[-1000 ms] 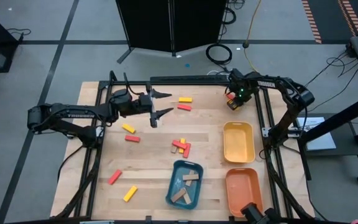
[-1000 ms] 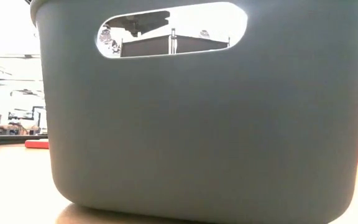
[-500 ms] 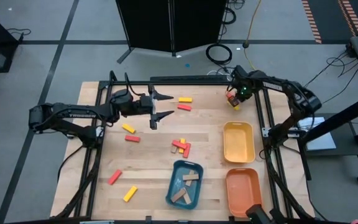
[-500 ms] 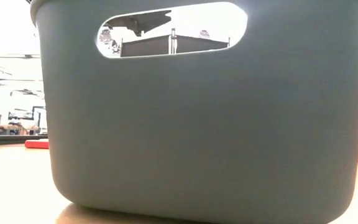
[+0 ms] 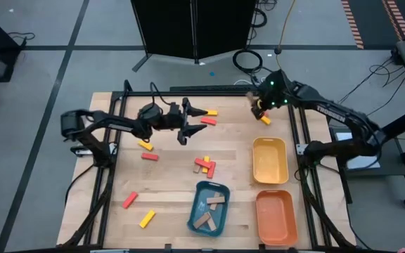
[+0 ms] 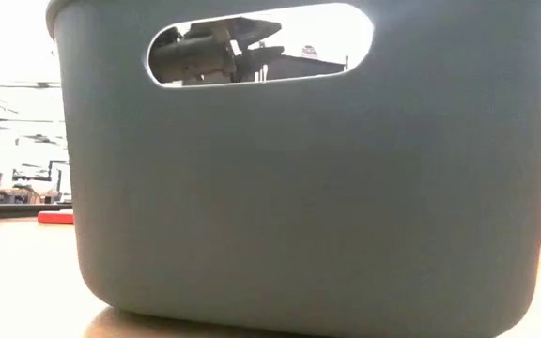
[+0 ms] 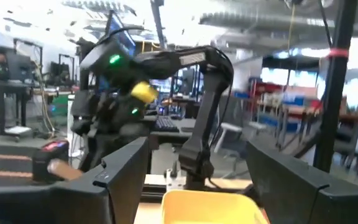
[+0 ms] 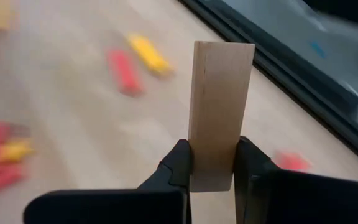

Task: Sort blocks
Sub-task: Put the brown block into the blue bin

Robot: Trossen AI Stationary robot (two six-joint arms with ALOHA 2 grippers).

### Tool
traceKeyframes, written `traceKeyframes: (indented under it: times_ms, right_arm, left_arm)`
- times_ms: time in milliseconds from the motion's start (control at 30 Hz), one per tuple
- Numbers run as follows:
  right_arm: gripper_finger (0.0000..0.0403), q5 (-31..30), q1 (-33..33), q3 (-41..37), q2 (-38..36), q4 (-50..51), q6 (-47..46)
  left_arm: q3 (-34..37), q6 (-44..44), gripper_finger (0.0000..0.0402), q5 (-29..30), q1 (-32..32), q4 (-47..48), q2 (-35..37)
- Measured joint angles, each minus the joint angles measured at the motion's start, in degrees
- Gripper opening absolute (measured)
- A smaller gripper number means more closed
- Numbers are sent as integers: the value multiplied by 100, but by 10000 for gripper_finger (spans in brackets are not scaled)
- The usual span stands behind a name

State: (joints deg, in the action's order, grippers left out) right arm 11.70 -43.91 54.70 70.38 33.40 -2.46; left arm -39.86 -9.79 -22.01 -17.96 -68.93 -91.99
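Note:
My right gripper [image 5: 257, 107] is at the table's far right and is shut on a tan wooden block [image 8: 221, 106]. A yellow block [image 5: 266, 120] lies on the table just beside it. My left gripper [image 5: 196, 122] is open and empty above the far middle of the table, next to a yellow and a red block [image 5: 209, 117]. More red and yellow blocks lie loose: a pair at the left [image 5: 147, 150], a cluster in the middle [image 5: 204, 166], two at the near left [image 5: 138, 209]. Tan blocks lie in the blue tray [image 5: 197, 204]. My right gripper pinches the tan block's near end [image 8: 216, 171] between its two fingers, one on each long side. The block sticks straight out beyond the fingertips, along the fingers. It is lifted clear of the table.
A yellow tray [image 5: 257, 163] and an orange tray [image 5: 260, 218] stand along the table's right side. The blue tray's wall [image 6: 299, 207] fills the low view; my left gripper [image 6: 238, 42] shows through its handle hole. A black frame rail runs along the far edge [image 5: 209, 89].
My left gripper has gone toward the table's right edge, up to the yellow and red blocks, still open. My right gripper has gone a little toward the far left with the tan block; the yellow block beside it has stayed on the table.

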Motion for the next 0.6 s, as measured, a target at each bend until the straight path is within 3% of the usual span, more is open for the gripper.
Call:
traceKeyframes:
  times_ms: [200,400,600]
  right_arm:
    - [17,654,1103,0,12,-1361,25]
    - [16,674,2027,2,38,-2388,173]
    - [16,659,2503,2,38,-2803,225]
  left_arm:
    - [-125,-608,264,140,-38,-428,-435]
    - [-221,-648,264,394,14,-412,-609]
    - [-225,-644,264,542,14,-407,-610]
